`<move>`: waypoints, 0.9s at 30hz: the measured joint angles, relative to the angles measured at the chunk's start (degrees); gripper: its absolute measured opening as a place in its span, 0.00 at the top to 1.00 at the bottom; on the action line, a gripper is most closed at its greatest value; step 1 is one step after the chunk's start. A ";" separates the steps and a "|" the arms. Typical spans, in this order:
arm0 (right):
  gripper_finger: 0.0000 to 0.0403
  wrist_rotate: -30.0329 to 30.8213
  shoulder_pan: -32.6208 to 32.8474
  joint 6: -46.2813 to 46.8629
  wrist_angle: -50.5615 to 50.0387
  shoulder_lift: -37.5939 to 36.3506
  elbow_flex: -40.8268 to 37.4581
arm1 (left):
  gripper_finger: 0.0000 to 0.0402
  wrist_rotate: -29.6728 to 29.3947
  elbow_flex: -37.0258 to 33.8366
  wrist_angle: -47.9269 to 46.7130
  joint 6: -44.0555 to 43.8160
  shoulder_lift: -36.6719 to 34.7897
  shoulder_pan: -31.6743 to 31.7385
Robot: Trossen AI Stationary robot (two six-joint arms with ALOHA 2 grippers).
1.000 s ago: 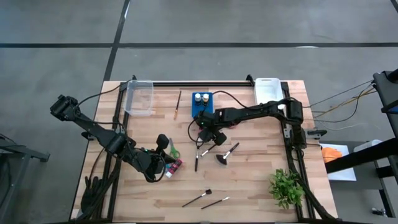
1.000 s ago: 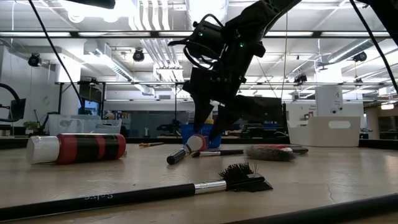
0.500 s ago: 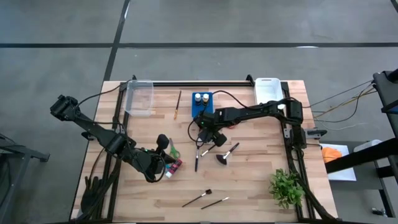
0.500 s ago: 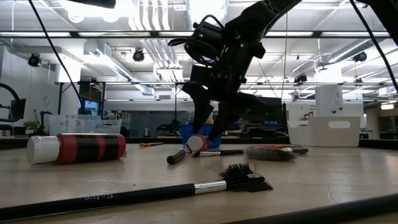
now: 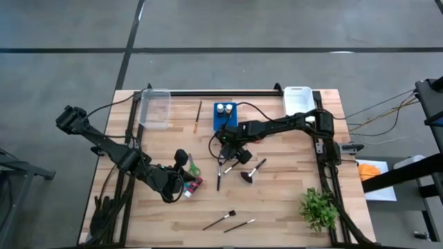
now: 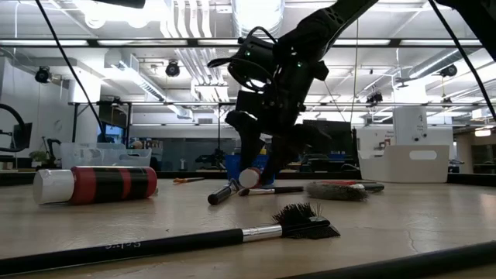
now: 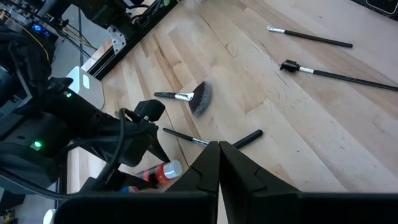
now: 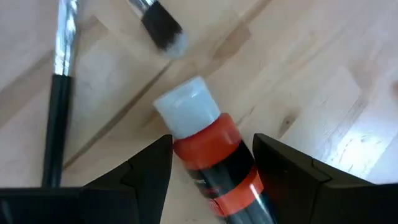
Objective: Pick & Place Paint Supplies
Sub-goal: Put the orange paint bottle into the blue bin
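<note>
The right gripper [image 8: 211, 177] straddles an orange paint bottle [image 8: 208, 149] with a white cap near the middle of the wooden table [image 5: 291, 207], just in front of the blue bottle holder [image 5: 224, 111], with brushes [image 5: 252, 170] lying close by. The left gripper [image 7: 219, 152], fingers shut on nothing, waits near the table's front left. A clean lift likely calls for a firm, level grip that avoids the brushes.

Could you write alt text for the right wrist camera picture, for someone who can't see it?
An orange-and-black paint bottle with a white cap sits between the right gripper's two dark jaws, above a wooden table. A fluffy brush tip and a dark brush handle lie beyond.
</note>
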 joint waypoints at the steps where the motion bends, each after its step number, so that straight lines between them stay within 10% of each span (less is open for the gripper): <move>1: 0.46 0.01 -0.04 0.59 -0.52 0.12 0.00 | 0.97 0.01 0.00 -0.01 -0.02 0.00 0.00; 27: 0.46 -4.83 2.51 19.75 -8.89 0.06 -0.01 | 0.97 0.04 0.00 0.02 -0.02 0.00 0.01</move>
